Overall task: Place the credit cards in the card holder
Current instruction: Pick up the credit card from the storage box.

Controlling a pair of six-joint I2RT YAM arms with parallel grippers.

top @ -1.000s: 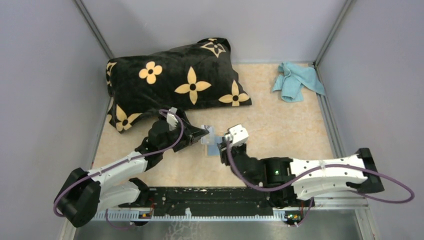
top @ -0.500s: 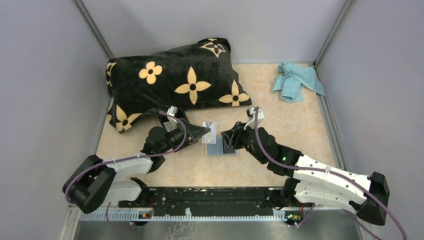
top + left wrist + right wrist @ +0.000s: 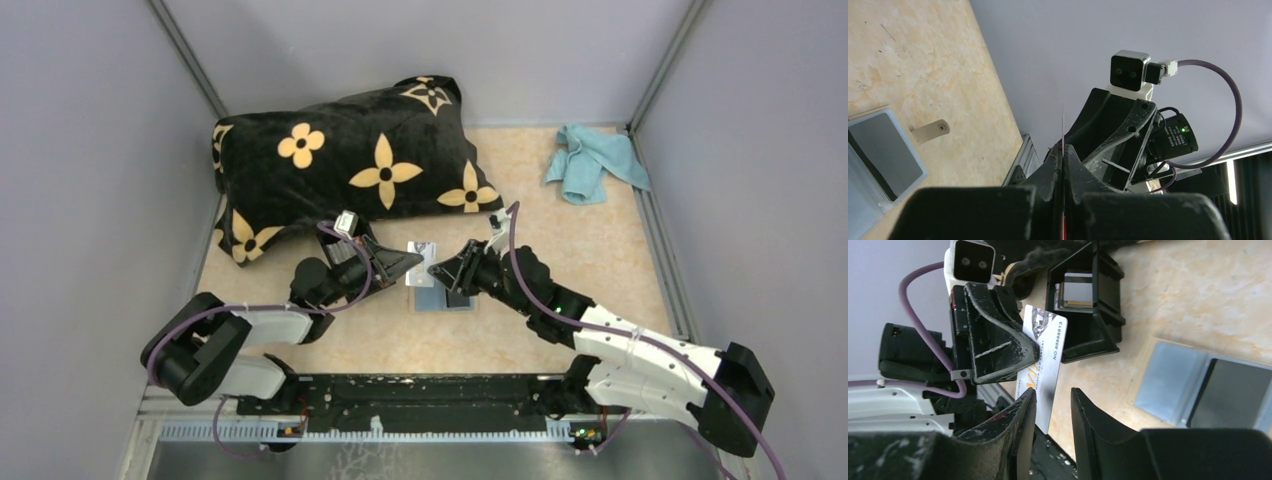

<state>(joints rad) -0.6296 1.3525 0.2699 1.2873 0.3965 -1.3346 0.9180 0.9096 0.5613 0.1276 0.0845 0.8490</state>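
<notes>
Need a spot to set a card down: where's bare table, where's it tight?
Widest bare patch: table between the right arm and the blue cloth. Smaller one between the grey sleeve and the near rail. Crowded at centre: left gripper, its card and right gripper meet just in front of the pillow.

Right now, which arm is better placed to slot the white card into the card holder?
Probably left: the left gripper is shut on the white card, beside the card holder; the right gripper is open, not gripping.
</notes>
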